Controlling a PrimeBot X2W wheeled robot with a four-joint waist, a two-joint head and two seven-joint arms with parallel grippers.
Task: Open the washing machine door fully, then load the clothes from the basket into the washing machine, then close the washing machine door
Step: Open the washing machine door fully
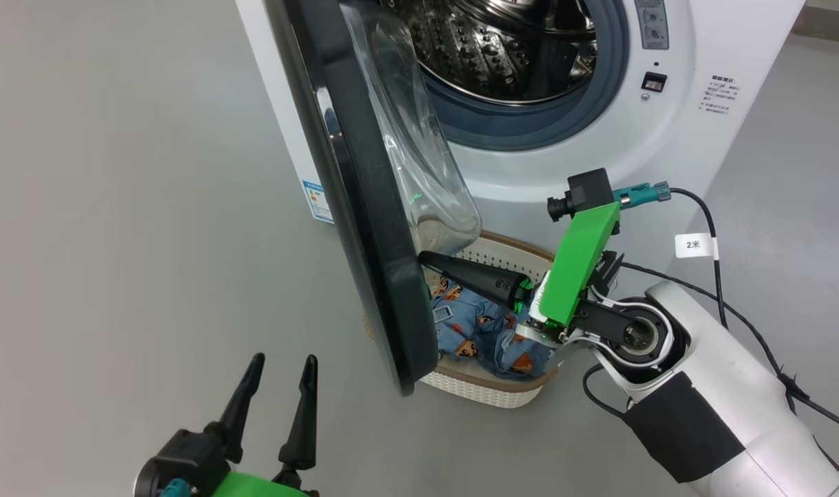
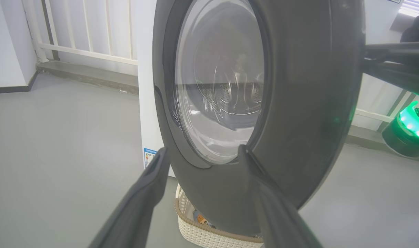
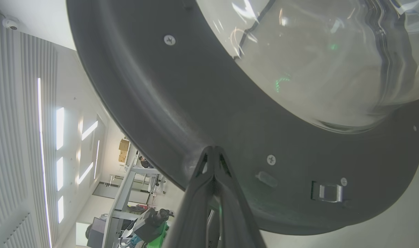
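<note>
The washing machine (image 1: 674,131) stands with its steel drum (image 1: 502,48) exposed. Its door (image 1: 364,207) hangs part-way open, edge-on to me, glass bowl toward the machine. My right gripper (image 1: 425,259) is shut on nothing, its tips pressed against the inner black rim (image 3: 195,103) near the door's lower edge. Below the door sits the basket (image 1: 502,397), holding the light-blue printed clothes (image 1: 474,324). My left gripper (image 1: 284,360) is open and empty at the lower left, on the door's outer side; in the left wrist view its fingers (image 2: 150,186) frame the door's front (image 2: 299,103).
A blue label sticker (image 1: 313,200) marks the machine's side. A black cable with a white tag (image 1: 693,245) trails from my right arm. Grey floor (image 1: 115,207) stretches left of the door. The door latch (image 3: 328,192) is on the inner rim.
</note>
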